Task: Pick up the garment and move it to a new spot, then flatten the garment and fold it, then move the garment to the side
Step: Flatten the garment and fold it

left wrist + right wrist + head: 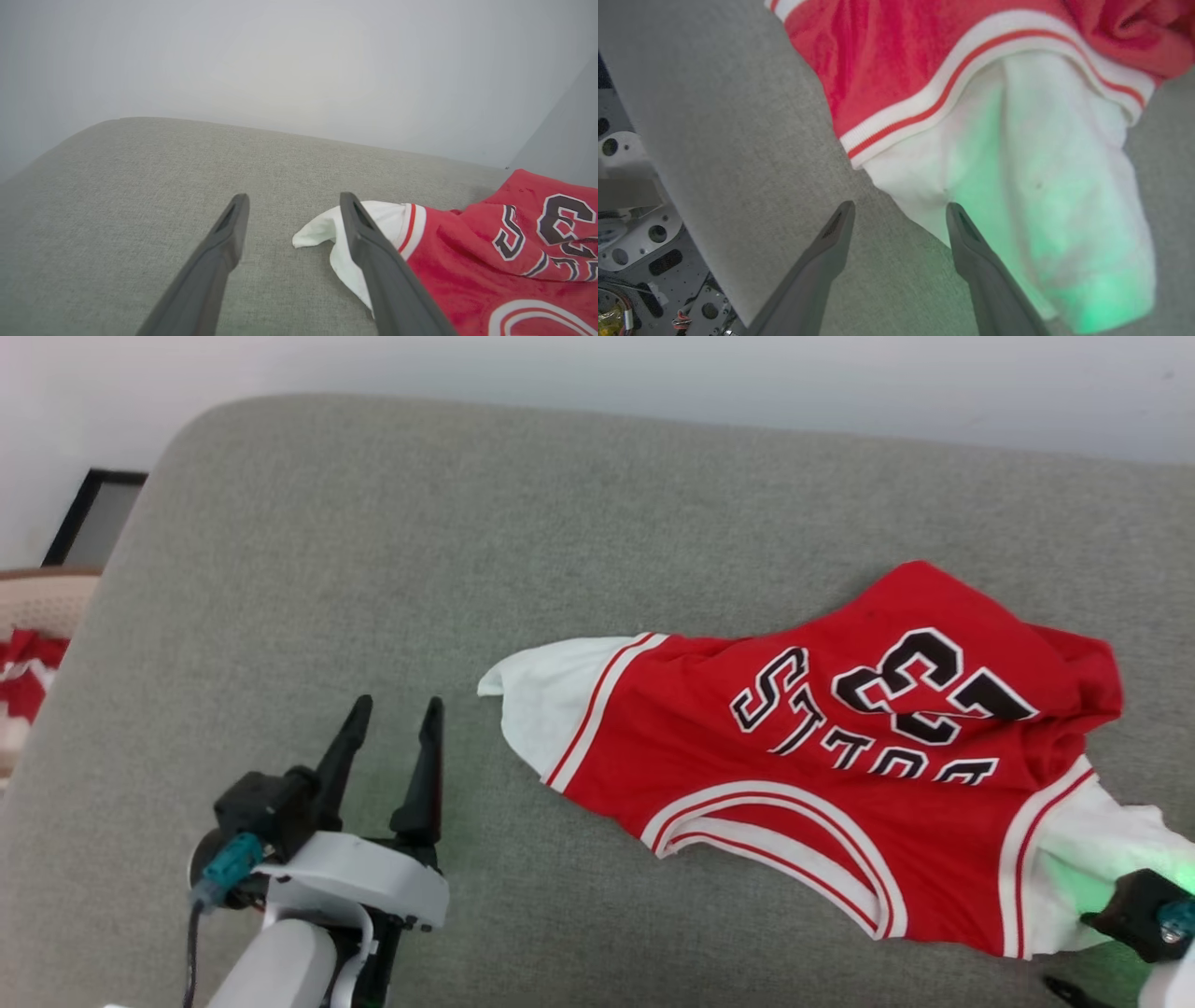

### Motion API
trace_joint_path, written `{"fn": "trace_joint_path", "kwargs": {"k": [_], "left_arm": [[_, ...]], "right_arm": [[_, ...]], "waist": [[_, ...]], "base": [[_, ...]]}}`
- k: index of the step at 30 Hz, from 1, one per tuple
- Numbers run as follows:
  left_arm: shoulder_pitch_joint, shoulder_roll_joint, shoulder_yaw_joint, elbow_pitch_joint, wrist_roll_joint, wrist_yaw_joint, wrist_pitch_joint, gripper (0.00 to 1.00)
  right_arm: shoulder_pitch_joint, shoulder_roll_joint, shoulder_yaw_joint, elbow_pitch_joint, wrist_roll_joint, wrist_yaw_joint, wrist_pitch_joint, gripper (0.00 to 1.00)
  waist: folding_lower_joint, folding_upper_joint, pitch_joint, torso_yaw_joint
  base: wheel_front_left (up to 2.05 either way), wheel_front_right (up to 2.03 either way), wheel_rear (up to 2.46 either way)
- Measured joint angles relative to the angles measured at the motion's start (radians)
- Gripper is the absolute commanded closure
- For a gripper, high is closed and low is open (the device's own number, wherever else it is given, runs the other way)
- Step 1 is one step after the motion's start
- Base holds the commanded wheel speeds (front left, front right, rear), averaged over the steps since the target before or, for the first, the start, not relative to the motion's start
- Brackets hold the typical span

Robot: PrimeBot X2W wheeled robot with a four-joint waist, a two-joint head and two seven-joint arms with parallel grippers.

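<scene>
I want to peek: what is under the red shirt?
The red jersey lies on a grey cushion, which shows all around it. Whether anything else hides beneath the cloth cannot be seen; it is covered.

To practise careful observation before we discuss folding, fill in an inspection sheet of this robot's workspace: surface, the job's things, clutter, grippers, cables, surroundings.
Surface: grey fabric cushion with a rounded corner.
Job's things: garment lies rumpled at the right, red side up, white sleeves showing at both ends.
Clutter: nothing seen.
Grippers: left gripper open over bare cushion, left of the garment; right gripper open at the garment's white end; neither holds anything.
Cables: dark cable with teal plug at the left wrist.
Surroundings: pale wall; dark frame and red-and-white cloth beyond the cushion's left edge.
</scene>
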Motion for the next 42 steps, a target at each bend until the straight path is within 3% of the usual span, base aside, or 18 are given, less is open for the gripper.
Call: {"fn": "trace_joint_path", "kwargs": {"k": [8,9,10,11,15,19,21,24,25,26,27,28,29,34,39,40,42], "left_arm": [[0.003,-0.057,0.1,0.025,0.095,-0.084,0.0,0.0],[0.003,-0.058,0.105,0.031,0.105,-0.095,0.0,0.0],[0.001,-0.058,0.109,0.035,0.115,-0.106,0.0,0.0],[-0.002,-0.056,0.111,0.041,0.122,-0.118,0.0,0.0],[-0.031,-0.018,0.086,0.071,0.143,-0.175,0.011,0.0],[-0.092,0.062,0.015,0.086,0.118,-0.218,0.172,0.0],[-0.122,0.091,-0.026,0.09,0.029,-0.225,0.318,0.0],[-0.179,0.116,-0.076,0.053,-0.207,-0.229,0.55,0.0],[-0.179,0.116,-0.076,0.053,-0.207,-0.229,0.55,0.0],[-0.202,0.127,-0.079,0.053,-0.278,-0.232,0.628,0.0],[-0.242,0.165,-0.084,0.072,-0.384,-0.231,0.774,0.0],[-0.242,0.165,-0.084,0.072,-0.384,-0.231,0.774,0.0],[-0.273,0.188,-0.082,0.108,-0.458,-0.231,0.893,0.0],[-0.352,0.171,-0.079,0.152,-0.542,-0.218,1.022,0.0],[-0.4,0.14,-0.104,0.212,-0.545,-0.218,1.064,0.0],[-0.406,0.13,-0.112,0.226,-0.549,-0.218,1.069,0.08],[-0.418,0.126,-0.127,0.24,-0.539,-0.223,1.067,0.66]], "right_arm": [[-0.114,0.071,0.141,0.146,-0.027,0.007,-0.067,0.0],[-0.123,0.077,0.152,0.159,-0.024,0.009,-0.075,0.06],[-0.131,0.083,0.162,0.171,-0.018,0.01,-0.086,0.62],[-0.137,0.088,0.17,0.183,-0.018,0.01,-0.099,1.0],[-0.171,0.111,0.18,0.233,-0.014,0.009,-0.132,1.0],[-0.183,0.124,0.194,0.251,-0.003,0.005,-0.147,1.0],[-0.189,0.131,0.198,0.255,0.0,0.004,-0.153,1.0],[-0.198,0.14,0.202,0.257,0.0,0.003,-0.155,1.0],[-0.198,0.14,0.202,0.257,0.0,0.003,-0.155,1.0],[-0.202,0.143,0.202,0.257,0.0,0.003,-0.156,1.0],[-0.211,0.148,0.205,0.257,-0.001,0.003,-0.158,1.0],[-0.211,0.148,0.205,0.257,-0.001,0.003,-0.158,1.0],[-0.22,0.155,0.207,0.255,-0.006,0.003,-0.158,1.0],[-0.244,0.162,0.209,0.248,-0.01,0.005,-0.158,1.0],[-0.265,0.172,0.208,0.243,-0.011,0.009,-0.163,1.0],[-0.269,0.174,0.208,0.242,-0.011,0.01,-0.164,1.0],[-0.272,0.179,0.208,0.244,-0.011,0.01,-0.174,1.0]], "waist": [[0.0,-0.0001,0.05,0.021],[0.0,0.0,0.052,0.023],[0.0,0.0,0.053,0.023],[0.0,0.0,0.053,0.022],[0.0,0.0,0.043,0.013],[0.0,0.0,0.03,0.0],[0.0,0.0,0.027,-0.008],[0.0,0.0,0.027,-0.019],[0.0,0.0,0.027,-0.019],[0.0,0.0,0.03,-0.022],[0.0,0.0,0.037,-0.028],[0.0,0.0,0.037,-0.028],[0.0,-0.0001,0.046,-0.035],[0.0,0.0,0.069,-0.05],[0.0,0.0,0.098,-0.072],[0.0,0.0,0.103,-0.078],[-0.0001,0.0,0.11,-0.087]], "base": [[0.0,0.0,0.0],[0.0,0.0,0.0],[0.0,0.0,0.0],[0.0,0.0,0.0],[0.0,0.0,0.0],[0.0,0.0,0.0],[0.0,0.0,0.0],[0.0,0.0,0.0],[0.0,0.0,0.0],[0.0,0.0,0.0],[0.0,0.0,0.0],[0.0,0.0,0.0],[0.0,0.0,0.0],[0.0,0.0,0.0],[0.0,0.0,0.0],[0.0,0.0,0.0],[0.0,0.0,0.0]]}}
